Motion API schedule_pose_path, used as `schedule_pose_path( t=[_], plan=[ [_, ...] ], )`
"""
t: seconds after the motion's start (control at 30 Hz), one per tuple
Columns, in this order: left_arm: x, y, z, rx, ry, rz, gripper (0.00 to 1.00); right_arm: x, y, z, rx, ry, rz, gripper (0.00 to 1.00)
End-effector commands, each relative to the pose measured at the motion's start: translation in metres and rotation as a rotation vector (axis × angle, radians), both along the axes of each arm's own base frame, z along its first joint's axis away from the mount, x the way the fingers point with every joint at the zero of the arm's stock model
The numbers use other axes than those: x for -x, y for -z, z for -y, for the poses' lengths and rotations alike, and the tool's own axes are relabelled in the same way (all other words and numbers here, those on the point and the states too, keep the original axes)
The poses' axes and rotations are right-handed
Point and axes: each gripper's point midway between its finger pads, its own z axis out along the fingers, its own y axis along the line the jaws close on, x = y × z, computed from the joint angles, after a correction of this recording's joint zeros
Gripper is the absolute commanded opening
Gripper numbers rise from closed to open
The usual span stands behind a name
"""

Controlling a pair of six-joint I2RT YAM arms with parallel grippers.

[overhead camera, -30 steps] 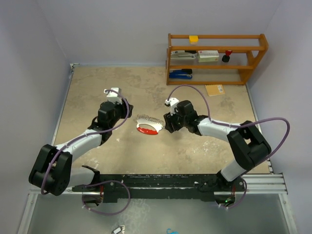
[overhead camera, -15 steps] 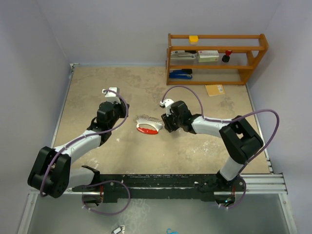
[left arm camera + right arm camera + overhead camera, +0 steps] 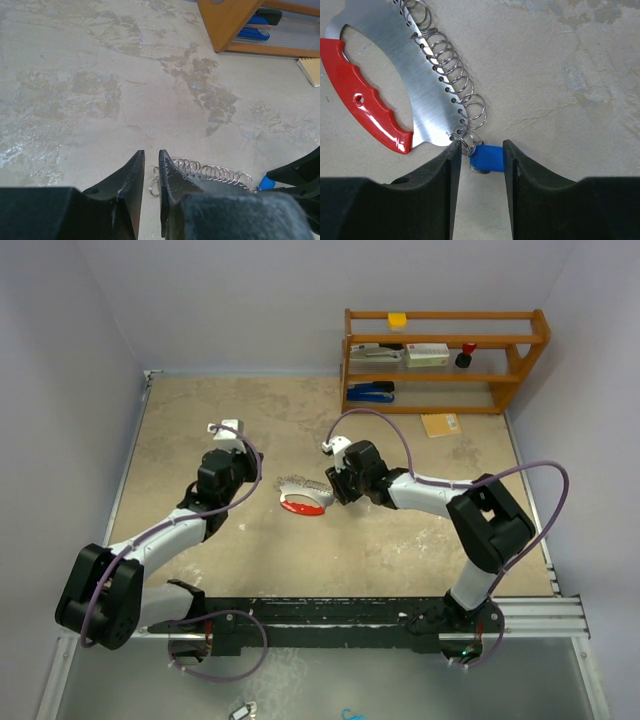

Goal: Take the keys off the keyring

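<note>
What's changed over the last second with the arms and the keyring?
The right gripper slid left toward the keyring; its open fingers now straddle the blue-headed key. The left gripper edged slightly left. Nothing was gripped or released; the keyring stayed put.

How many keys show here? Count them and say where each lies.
1. The blue-headed key lies on the table at the end of the keyring and its coil of rings, between the right gripper and its open fingers. Others may be hidden.

keyring (image 3: 422, 90) lies flat, silver plate w/ red grip & ring row; blue-headed key (image 3: 488, 157) at end ring.
</note>
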Motion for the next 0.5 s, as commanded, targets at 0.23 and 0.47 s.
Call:
schedule_pose_path(
  t=[0.23, 0.47],
  plan=[
    [0.000, -0.019, -0.010, 0.001, -0.039, 0.072, 0.12, -0.005, -0.002, -0.005, 0.016, -0.010, 0.014, 0.36],
    [-0.002, -0.017, -0.011, -0.004, -0.047, 0.068, 0.11, -0.001, 0.004, -0.007, 0.022, -0.023, -0.006, 0.30]
  ],
)
